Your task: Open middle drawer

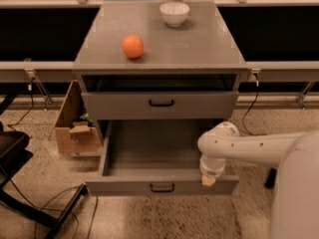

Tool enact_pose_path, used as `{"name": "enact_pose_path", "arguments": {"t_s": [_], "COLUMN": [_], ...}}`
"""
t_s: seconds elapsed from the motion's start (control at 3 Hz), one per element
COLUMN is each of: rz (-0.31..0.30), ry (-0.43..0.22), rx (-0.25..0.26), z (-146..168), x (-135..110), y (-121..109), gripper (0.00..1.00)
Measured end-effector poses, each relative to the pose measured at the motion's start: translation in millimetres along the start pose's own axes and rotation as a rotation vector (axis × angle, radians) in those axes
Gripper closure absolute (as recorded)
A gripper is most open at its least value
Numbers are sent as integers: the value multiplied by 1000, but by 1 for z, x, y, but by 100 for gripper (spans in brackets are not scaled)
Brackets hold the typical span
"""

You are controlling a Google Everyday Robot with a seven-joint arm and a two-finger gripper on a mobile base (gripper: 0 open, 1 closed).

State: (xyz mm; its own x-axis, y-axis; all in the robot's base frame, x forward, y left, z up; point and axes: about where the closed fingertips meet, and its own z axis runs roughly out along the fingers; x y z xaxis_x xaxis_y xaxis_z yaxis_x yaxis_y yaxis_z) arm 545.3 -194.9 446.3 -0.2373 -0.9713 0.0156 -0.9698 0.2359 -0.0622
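The middle drawer (162,187) is pulled far out, its deep plain grey tray (154,148) empty. Its flat front with a small black bar handle faces me low in the camera view. My gripper (208,179) points down at the right end of that front, at its top edge, on the end of my white arm (249,146), which reaches in from the right. The uppermost drawer (161,102) above is shut. The lowest drawer is hidden under the open one.
An orange (133,46) and a white bowl (174,13) sit on the cabinet top (199,44). A cardboard box (75,128) stands on the floor left of the cabinet. Black cables and a dark stand (20,183) lie at the lower left.
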Motion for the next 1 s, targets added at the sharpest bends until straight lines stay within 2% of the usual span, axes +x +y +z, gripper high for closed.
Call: {"name": "enact_pose_path", "arguments": {"t_s": [0.33,1.0], "rz": [0,0], "ry": [0,0], "rx": [2,23], "z": [0,-1], "x": [1,8], "y": [2,20], "gripper": [100,97]}}
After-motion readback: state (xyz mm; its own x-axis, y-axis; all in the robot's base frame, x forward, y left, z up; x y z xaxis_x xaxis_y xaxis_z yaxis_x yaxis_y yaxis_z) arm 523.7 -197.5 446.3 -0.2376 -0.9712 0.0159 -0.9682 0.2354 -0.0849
